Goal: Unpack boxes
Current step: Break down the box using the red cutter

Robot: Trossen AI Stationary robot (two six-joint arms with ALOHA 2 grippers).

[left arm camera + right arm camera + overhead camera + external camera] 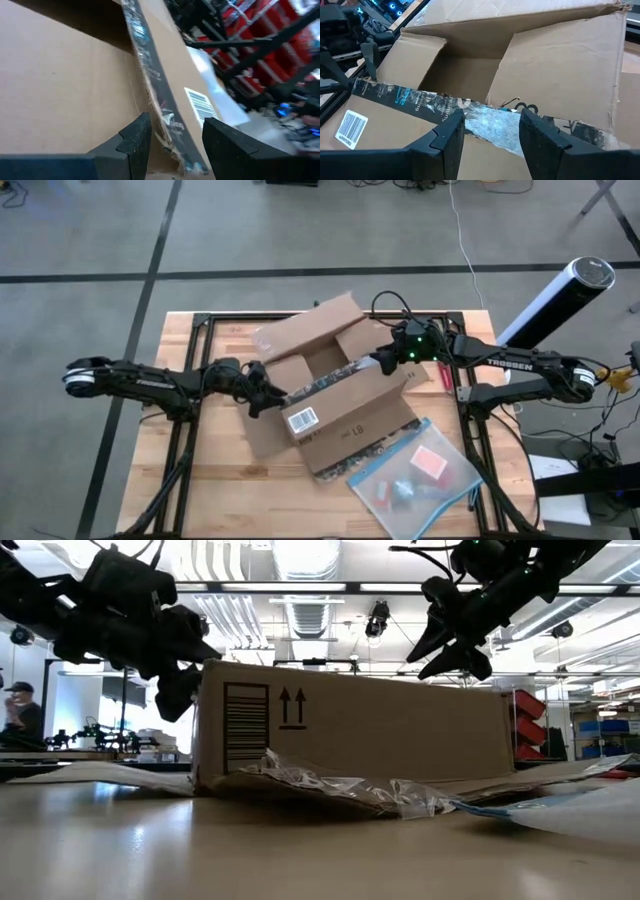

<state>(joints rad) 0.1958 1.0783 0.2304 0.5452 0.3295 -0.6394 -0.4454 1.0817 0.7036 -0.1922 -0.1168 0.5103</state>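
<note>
Biggest worry here: both sets of jaws straddle the same taped flap edge from opposite ends, so if they pull unevenly the tape could tear off ragged or drag the whole box across the surface [180, 470]. Nearest the front edge lies a clear plastic pouch with blue edge [415, 475]. Behind it, mid-surface, sits the brown corrugated cardboard box [345, 415], barcode label on the side, flaps splayed, inside looking empty. Left gripper [172, 137] and right gripper [490, 125] both spread open around that flap, not clamped.
</note>
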